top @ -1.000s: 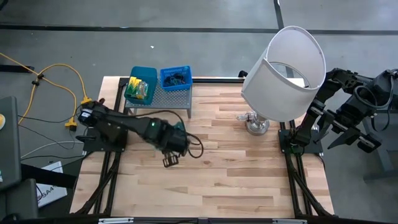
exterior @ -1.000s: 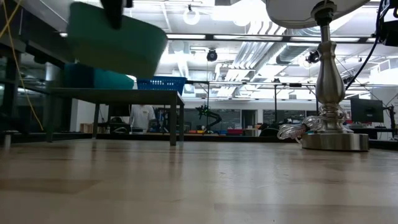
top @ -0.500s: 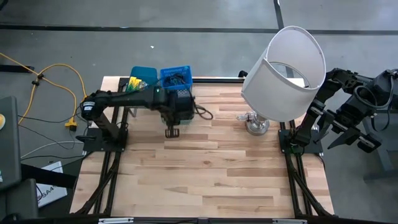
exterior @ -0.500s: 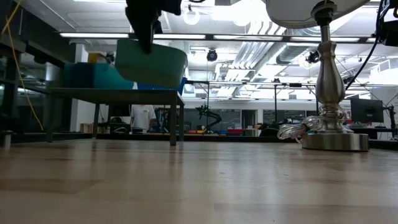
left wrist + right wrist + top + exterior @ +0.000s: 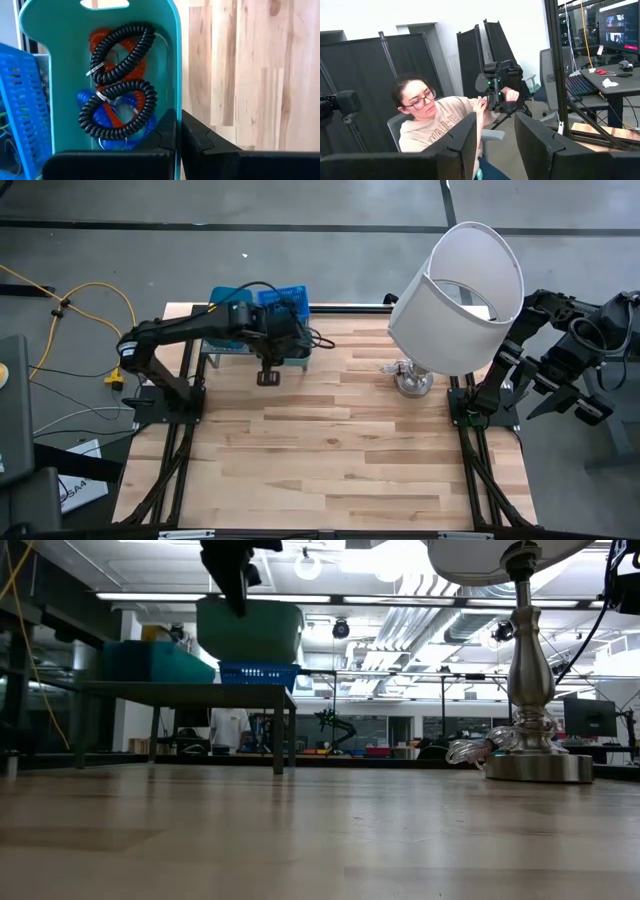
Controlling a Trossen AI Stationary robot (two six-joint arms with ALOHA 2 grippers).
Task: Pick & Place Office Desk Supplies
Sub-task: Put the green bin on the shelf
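Two matte-black jointed metal robot arms: left arm point(image 5: 190, 330) w/ looping black cable; right arm point(image 5: 555, 355), blocky links.

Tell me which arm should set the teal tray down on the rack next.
Left. Its end effector is shut on the teal tray's rim, holding it above the grey rack beside the blue basket. The right end effector holds nothing and is parked off the table's right edge, to the right of the lamp.

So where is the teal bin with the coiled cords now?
The left gripper holds the teal bin by its rim above the grey rack, over the blue basket.
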